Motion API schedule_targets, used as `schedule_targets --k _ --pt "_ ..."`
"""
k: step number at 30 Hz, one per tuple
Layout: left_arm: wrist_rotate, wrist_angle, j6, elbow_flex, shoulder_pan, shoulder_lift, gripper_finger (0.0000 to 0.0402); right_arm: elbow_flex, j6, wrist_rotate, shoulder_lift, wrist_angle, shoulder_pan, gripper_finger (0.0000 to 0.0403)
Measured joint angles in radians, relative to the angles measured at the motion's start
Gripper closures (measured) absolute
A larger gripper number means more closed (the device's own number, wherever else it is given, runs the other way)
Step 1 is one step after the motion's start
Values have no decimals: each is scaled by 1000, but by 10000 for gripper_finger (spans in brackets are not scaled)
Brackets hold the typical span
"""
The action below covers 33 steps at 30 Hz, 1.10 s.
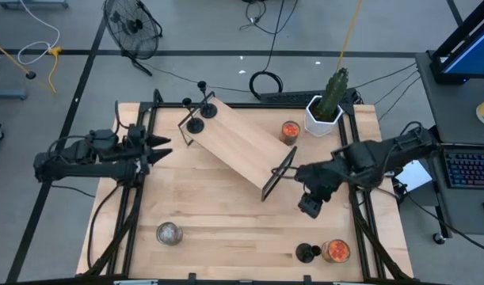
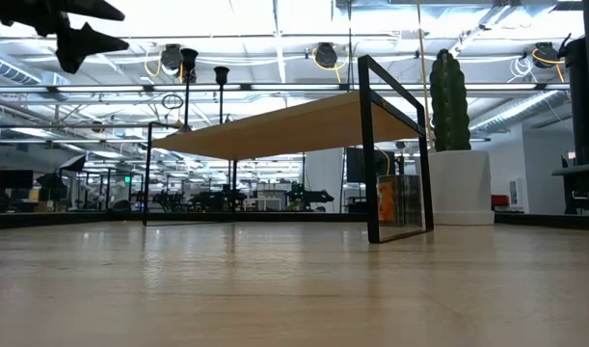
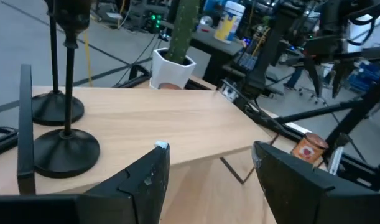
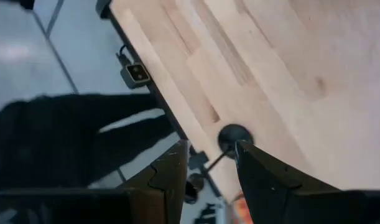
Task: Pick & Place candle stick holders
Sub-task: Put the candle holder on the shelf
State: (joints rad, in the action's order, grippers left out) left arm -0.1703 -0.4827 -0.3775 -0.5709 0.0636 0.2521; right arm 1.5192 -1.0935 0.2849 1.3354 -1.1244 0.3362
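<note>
Surface (image 1: pixel 226 222): pale wood with a black frame, seen whole only in the high view. Shelf (image 1: pixel 238 142): a low wooden board on black wire legs, set diagonally at the surface's middle rear; the low view alone shows its underside. Cactus (image 1: pixel 333 93) in a white pot at the right rear. Left hand (image 1: pixel 164 148): raised at the left side just short of the shelf's left end, fingers parted and empty, as the left wrist view confirms. Right hand (image 1: pixel 311 207): above the front right area, fingers parted, nothing between them. Candle stick holders: two (image 1: pixel 196 124) (image 1: pixel 209 109) upright on the shelf's left end, close before the left hand; a third (image 1: pixel 306 252) on the surface at the front right edge, below the right hand, its base showing between the fingers in the right wrist view. Orange-filled jars (image 1: pixel 289 131) (image 1: pixel 336 251); a clear jar (image 1: pixel 169 233) front left.
</note>
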Motion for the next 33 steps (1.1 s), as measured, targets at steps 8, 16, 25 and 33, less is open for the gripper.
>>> schedule_targets --k 8,16,25,33 --pt "-15 -90 5 0 -84 -80 165 0 -387 -97 3 -1 176 275" --pt "-15 -159 5 0 -114 -142 165 0 -681 -191 35 18 339 275" --pt "-6 -194 8 1 -114 -170 165 0 -867 -184 117 70 435 275" --pt "-5 -204 10 1 -114 -169 165 0 -918 -226 163 40 479 275"
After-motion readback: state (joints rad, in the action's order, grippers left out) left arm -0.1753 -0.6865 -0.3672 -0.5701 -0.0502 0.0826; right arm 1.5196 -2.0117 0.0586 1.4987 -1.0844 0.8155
